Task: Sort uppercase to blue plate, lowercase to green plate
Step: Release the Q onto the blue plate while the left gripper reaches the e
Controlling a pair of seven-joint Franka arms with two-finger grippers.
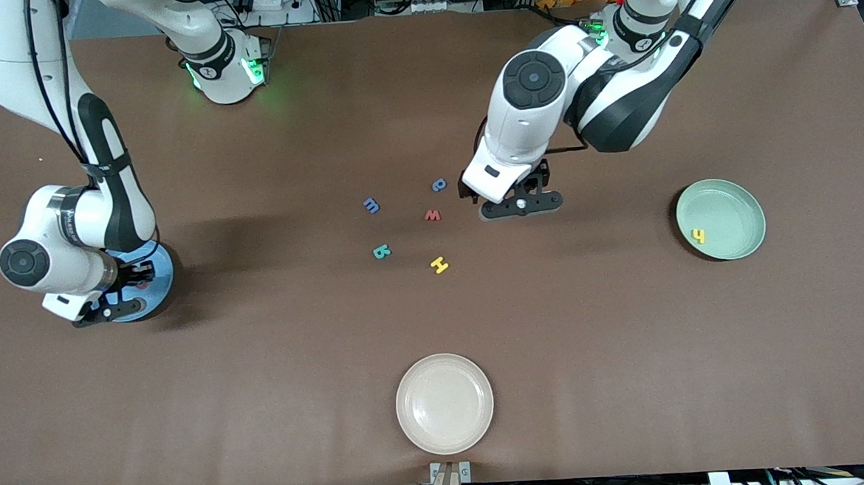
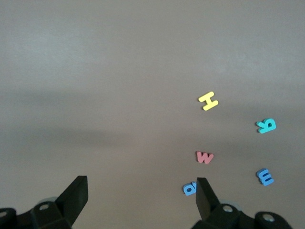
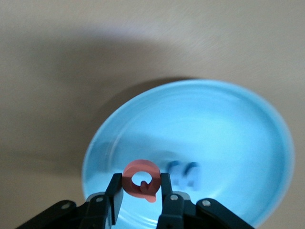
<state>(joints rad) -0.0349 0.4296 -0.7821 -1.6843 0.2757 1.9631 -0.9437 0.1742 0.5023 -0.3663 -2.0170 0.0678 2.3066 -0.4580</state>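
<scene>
Red Q [image 3: 141,179]: foam ring, held roughly flat between the right gripper's [image 3: 141,191] fingers, tail pointing down in the wrist view, over the blue plate [image 3: 228,119].
Blue plate: shallow, glossy, at the right arm's end of the table; a blurred blue letter [image 3: 185,172] lies in it, probably an M or W.
Left gripper [image 2: 141,193]: fingers spread wide, holding nothing, over brown table [image 1: 630,350] near blue a [image 1: 439,185].
Loose letters: red w [image 1: 433,215], blue m [image 1: 372,206], teal R [image 1: 381,252], yellow H [image 1: 440,265], lying flat.
Green plate [image 1: 733,204]: holds yellow h [image 1: 698,236].
Cream plate [image 1: 445,403]: nearest the front camera.
</scene>
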